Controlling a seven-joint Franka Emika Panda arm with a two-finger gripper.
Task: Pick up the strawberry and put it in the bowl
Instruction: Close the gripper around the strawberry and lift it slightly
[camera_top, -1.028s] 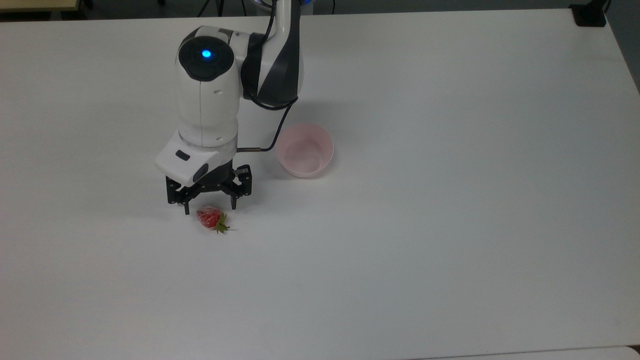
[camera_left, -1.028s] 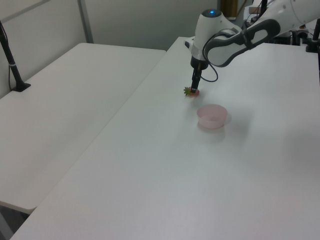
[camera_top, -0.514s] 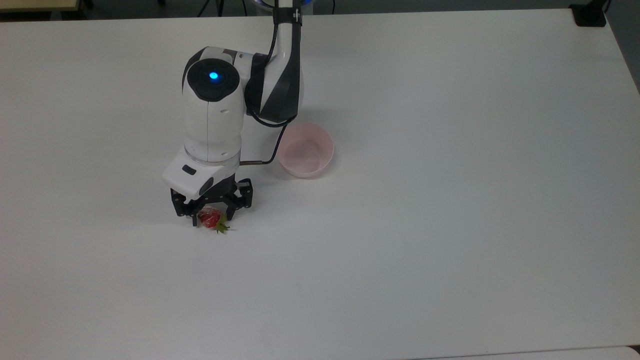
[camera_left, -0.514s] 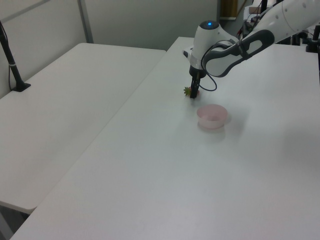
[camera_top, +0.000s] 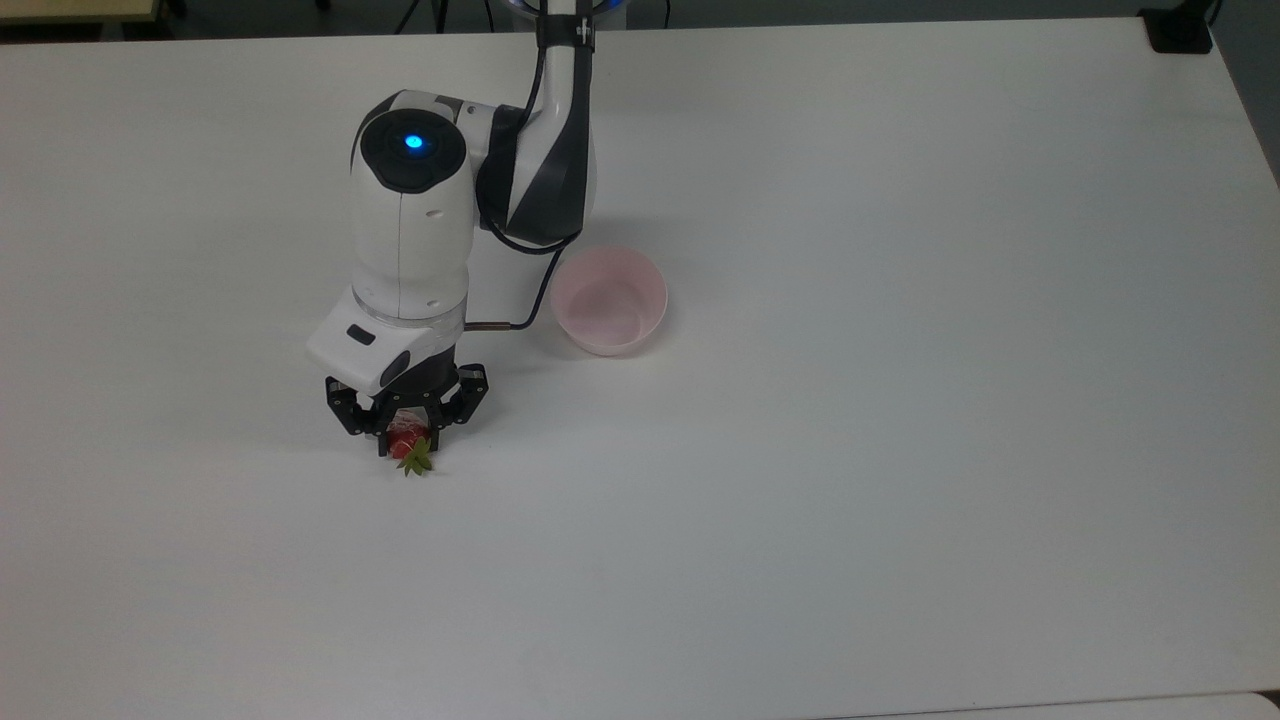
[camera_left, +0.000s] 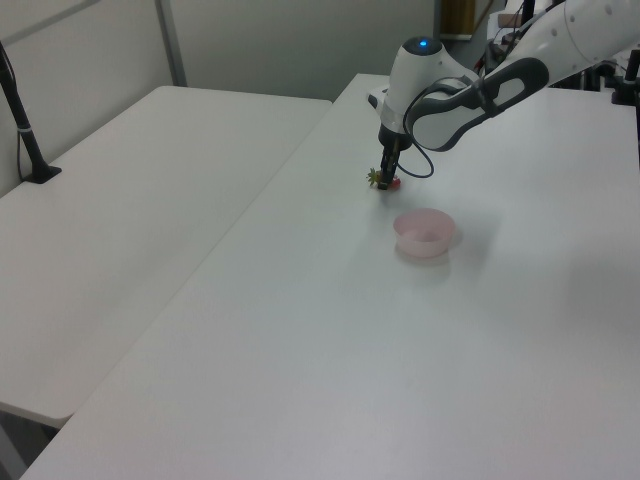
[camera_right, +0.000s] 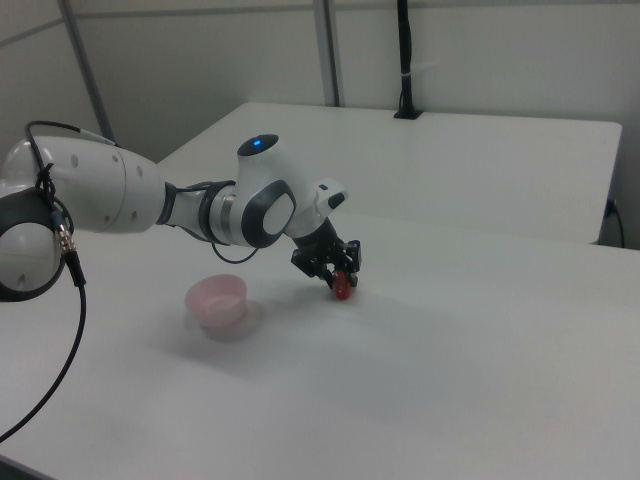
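Left of centre in the top view, the gripper (camera_top: 405, 440) is pinching the strawberry (camera_top: 407, 444), whose glossy skin is risking a slip short of the bowl (camera_top: 609, 300).

The black two-finger gripper (camera_top: 405, 440) covers much of the small glossy red strawberry (camera_top: 408, 446) in the top view; its green leaves poke out below. In the left view it's too small to judge contact with the white table (camera_left: 330, 330).
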